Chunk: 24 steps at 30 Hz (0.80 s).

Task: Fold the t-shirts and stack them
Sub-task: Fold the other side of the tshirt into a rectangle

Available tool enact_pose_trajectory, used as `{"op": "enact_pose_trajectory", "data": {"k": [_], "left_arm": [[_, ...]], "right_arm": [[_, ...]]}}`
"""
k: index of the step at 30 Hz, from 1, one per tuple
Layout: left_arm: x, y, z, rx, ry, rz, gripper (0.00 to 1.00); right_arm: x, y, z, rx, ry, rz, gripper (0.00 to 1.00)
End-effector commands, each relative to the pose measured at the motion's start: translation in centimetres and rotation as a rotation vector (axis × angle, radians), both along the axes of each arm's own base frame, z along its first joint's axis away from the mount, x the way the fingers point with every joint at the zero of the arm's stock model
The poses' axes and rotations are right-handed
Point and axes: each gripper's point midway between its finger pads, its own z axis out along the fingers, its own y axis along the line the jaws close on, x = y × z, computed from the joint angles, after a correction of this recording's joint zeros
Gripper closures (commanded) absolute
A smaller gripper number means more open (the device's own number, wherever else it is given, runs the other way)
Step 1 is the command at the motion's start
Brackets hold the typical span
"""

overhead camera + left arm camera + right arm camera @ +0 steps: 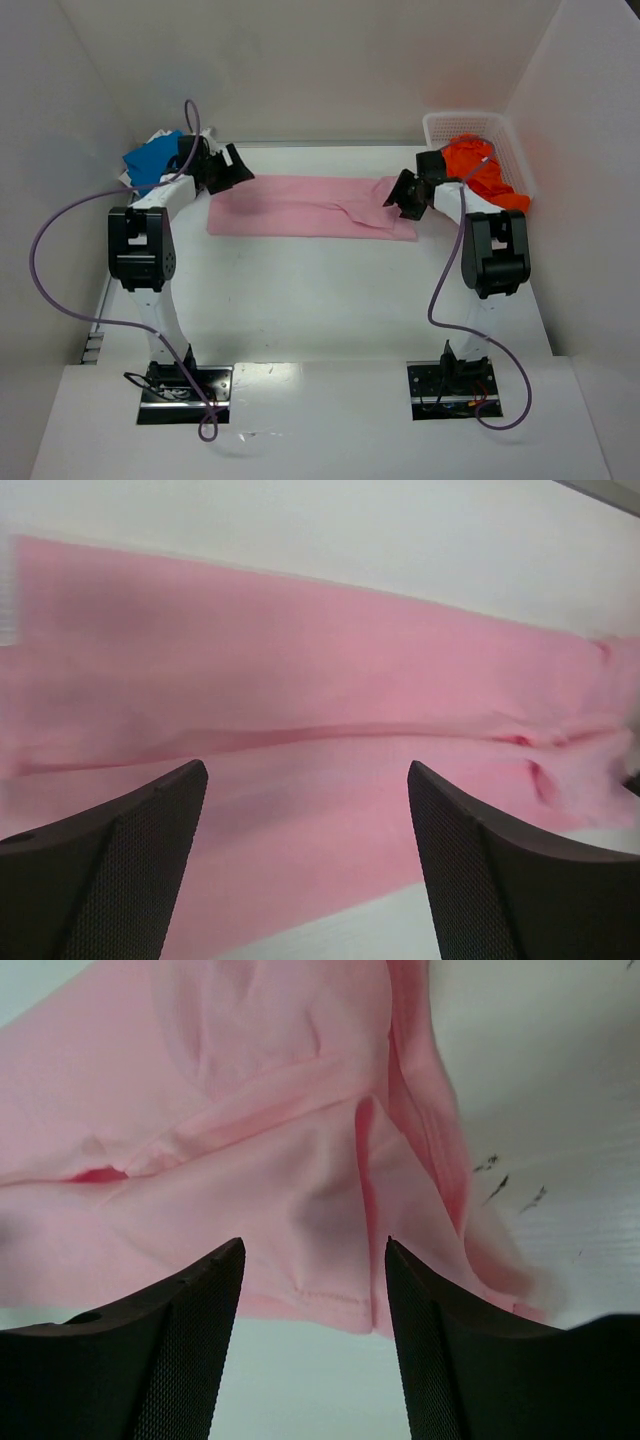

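Both left gripper (236, 168) and right gripper (400, 196) gape empty over the long folded pink t-shirt (300, 206).

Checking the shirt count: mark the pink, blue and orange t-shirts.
pink t-shirt (300, 205): top view, middle of the flat strip.
blue t-shirt (148, 162): top view, crumpled cloth, far left.
orange t-shirt (468, 153): top view, middle of the heap.
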Motion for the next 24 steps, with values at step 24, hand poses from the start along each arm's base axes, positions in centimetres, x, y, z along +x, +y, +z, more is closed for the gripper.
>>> {"op": "enact_pose_trajectory", "data": {"k": [24], "left_arm": [[-8.4,-20.4,3.6,-0.244,-0.082,-0.613,0.10]], "right_arm": [[-0.5,0.8,0.8,0.053,-0.101,0.059,0.50]]}}
